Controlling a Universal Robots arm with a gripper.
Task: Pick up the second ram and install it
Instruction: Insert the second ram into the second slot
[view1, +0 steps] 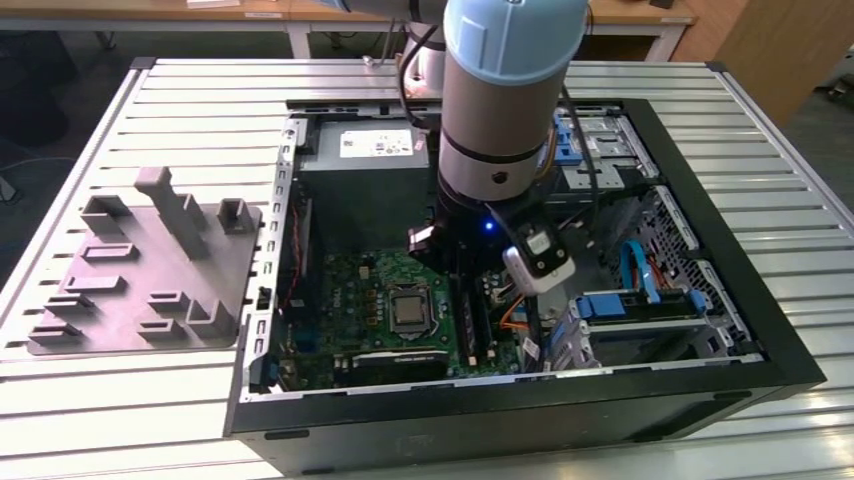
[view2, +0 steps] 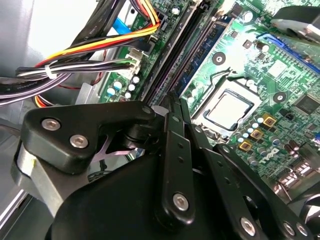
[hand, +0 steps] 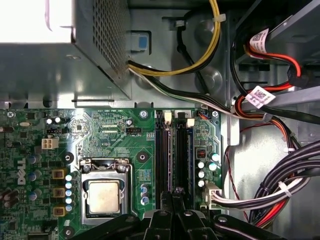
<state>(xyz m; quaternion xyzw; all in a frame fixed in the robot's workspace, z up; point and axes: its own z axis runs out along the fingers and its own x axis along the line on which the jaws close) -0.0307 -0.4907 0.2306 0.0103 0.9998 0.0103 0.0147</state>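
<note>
**Exterior view.**
- 1 computer case (view1: 534, 398), side open, on a slatted metal table (view1: 120, 420).
- 1 grey tray (view1: 127, 300) with moulded blocks, on the table. It is well apart from the processor socket (view1: 404, 305), to the exterior view's left of it.
- 1 arm reaching down into the case. Its gripper (view1: 467, 272) is low over the memory slots (view1: 470, 322), just beside the socket on the exterior view's right.
- 1 blue cable (view1: 638, 275), farther from the socket on that same side.

**Second wrist view.**
- Gripper (view2: 172, 100): 2 fingers pressed together, tips meeting over the near end of the memory slots (view2: 172, 55).
- Second ram (view2: 202, 52): a thin bluish-green strip with small dark chips. It stands in the slot row on the side nearest the processor socket (view2: 227, 107) and runs up to the fingertips. Whether the tips touch it cannot be told.
- 1 wire bundle (view2: 90, 47), coloured, on the far side of the slots from the socket.

**First wrist view.**
- Gripper (hand: 174, 194), tips together over the memory slots (hand: 173, 150), beside the processor socket (hand: 104, 195).
- 1 metal box (hand: 100, 50), grey and perforated, beyond the socket.
- 1 wire bundle (hand: 280, 185), past the slots from the socket.
</note>
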